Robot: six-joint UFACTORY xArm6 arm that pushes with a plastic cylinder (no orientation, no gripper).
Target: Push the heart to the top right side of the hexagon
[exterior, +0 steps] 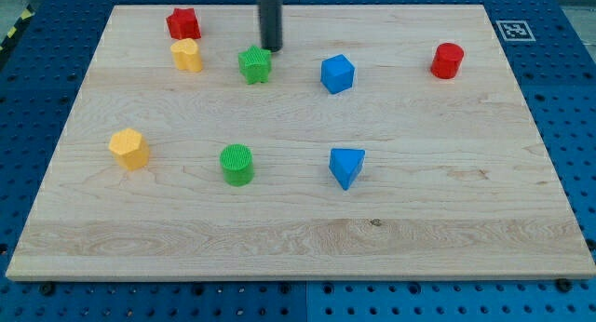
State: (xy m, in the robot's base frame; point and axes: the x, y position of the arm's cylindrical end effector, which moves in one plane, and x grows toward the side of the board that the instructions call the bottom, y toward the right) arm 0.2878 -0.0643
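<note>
The yellow heart (187, 55) lies near the view's top left, just below a red star (183, 24). The yellow hexagon (128, 148) lies at the left, well below the heart. My tip (271, 48) comes down from the view's top and stands to the right of the heart, just above and right of a green star (254, 64). It touches neither the heart nor the hexagon.
A blue cube (337, 73) and a red cylinder (447, 60) lie to the right of the tip. A green cylinder (237, 164) and a blue triangular block (345, 166) lie lower in the middle. The wooden board (298, 238) ends on blue pegboard.
</note>
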